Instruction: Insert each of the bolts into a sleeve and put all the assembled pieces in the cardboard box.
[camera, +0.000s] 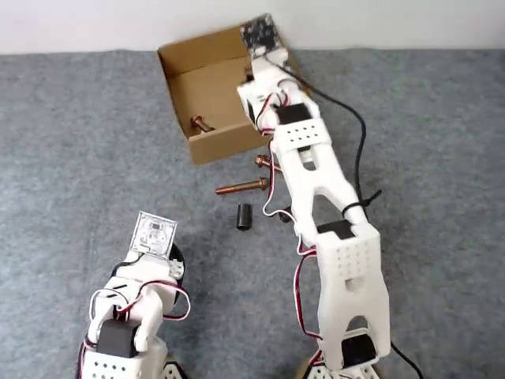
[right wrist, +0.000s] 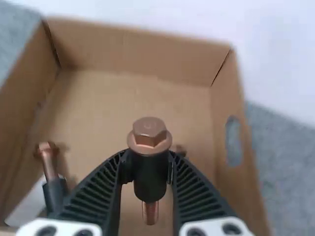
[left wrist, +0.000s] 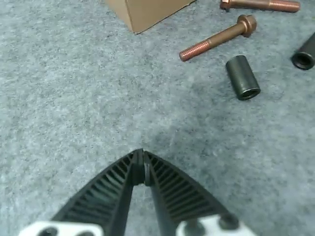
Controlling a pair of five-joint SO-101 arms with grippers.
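My right gripper (right wrist: 146,167) hangs over the inside of the cardboard box (right wrist: 133,54), shut on an assembled piece (right wrist: 148,147): a copper bolt standing upright in a black sleeve. A second assembled piece (right wrist: 49,172) lies on the box floor near a wall, also seen as (camera: 201,125). On the carpet in front of the box (camera: 181,67) lie a loose bolt (camera: 241,188), a second bolt (camera: 263,162) partly under the right arm, and a black sleeve (camera: 244,216). My left gripper (left wrist: 142,169) is shut and empty, low over the carpet, short of a bolt (left wrist: 219,37) and a sleeve (left wrist: 242,77).
Another sleeve (left wrist: 305,51) and the second bolt (left wrist: 261,5) lie farther off beside the box corner (left wrist: 147,10). The right arm (camera: 316,181) stretches across the table's right half with its cable alongside. Grey carpet stretches open to the left of the parts.
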